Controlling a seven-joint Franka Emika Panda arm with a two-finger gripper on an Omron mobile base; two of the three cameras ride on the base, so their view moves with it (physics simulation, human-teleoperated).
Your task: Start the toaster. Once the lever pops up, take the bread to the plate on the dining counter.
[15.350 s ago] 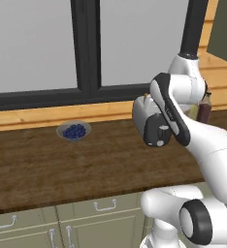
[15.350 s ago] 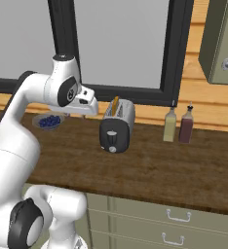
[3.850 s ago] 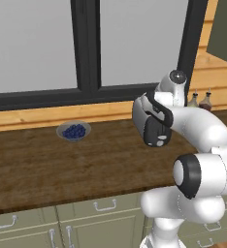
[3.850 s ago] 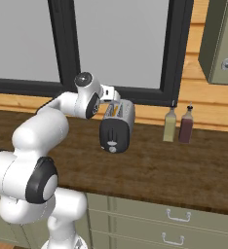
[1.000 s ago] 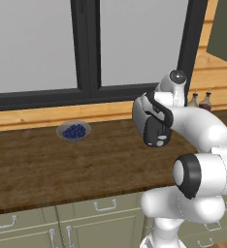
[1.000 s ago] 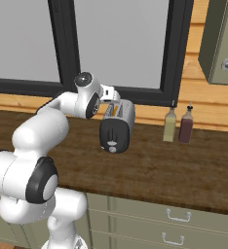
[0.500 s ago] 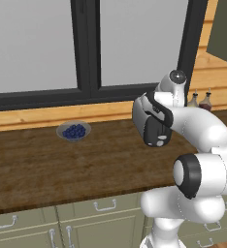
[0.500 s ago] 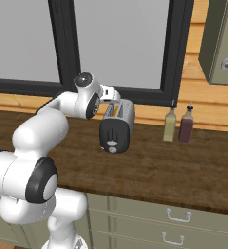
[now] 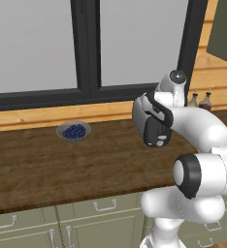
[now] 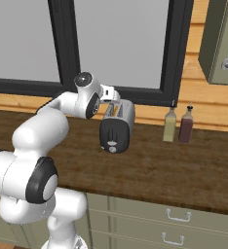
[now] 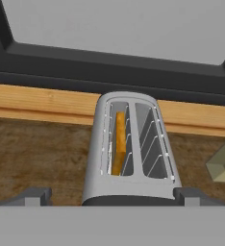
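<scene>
Bread [image 11: 118, 142] in toaster [image 11: 130, 153] slot — tool [image 11: 112, 196] seemingly spread wide

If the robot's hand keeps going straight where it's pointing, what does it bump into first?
Probably the toaster. In the hand view the gripper looks down on its slotted top, with a fingertip on each side, open. The bread stands in the left slot. Exact depth is hard to judge.

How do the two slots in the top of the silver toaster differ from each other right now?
In the hand view, the left slot of the silver toaster holds the tan-yellow bread slice standing on edge, while the right slot holds nothing. So the left slot's wire guides are partly hidden by the bread, and the right slot's guides show in full. Both slots are long, narrow and run side by side.
</scene>
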